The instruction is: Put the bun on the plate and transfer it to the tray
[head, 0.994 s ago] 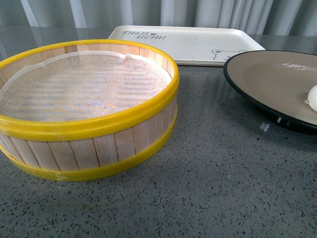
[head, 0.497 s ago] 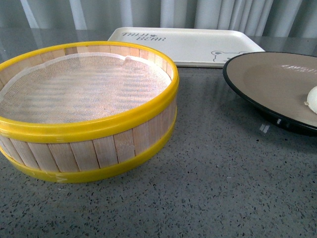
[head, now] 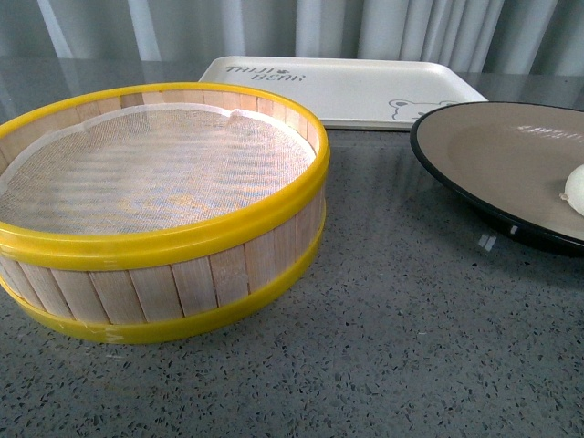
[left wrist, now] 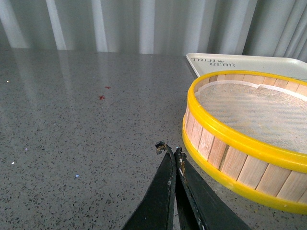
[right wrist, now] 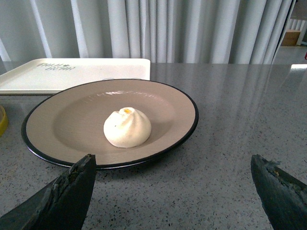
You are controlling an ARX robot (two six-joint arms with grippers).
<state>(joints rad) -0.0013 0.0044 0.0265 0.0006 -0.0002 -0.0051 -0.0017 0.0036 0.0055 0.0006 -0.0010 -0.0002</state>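
The bun sits upright, pleats and orange dot on top, around the middle of the plate, well clear of the black rim. From how it lies, the first half of the task looks done. A central spot would suit carrying, since it leaves the rim free to be gripped and gives the bun room if the plate tips. In the front view only a sliver of the bun shows, cut off by the picture's right border.

The plate rests on the grey speckled countertop, toward its right side. The cream tray lies just behind the plate, nearer the countertop's far edge, and nothing is seen on it. The transfer should therefore be a short carry away from the robot.

The right gripper has its fingers spread wide and holds nothing. It faces the plate's rim without touching it, and I judge it is lined up for a grasp there.

The yellow-rimmed steamer basket, lined with white cloth, stands left of the plate. The left gripper is beside the basket's wall. Its fingers are pressed together on nothing and touch neither the basket nor anything else.
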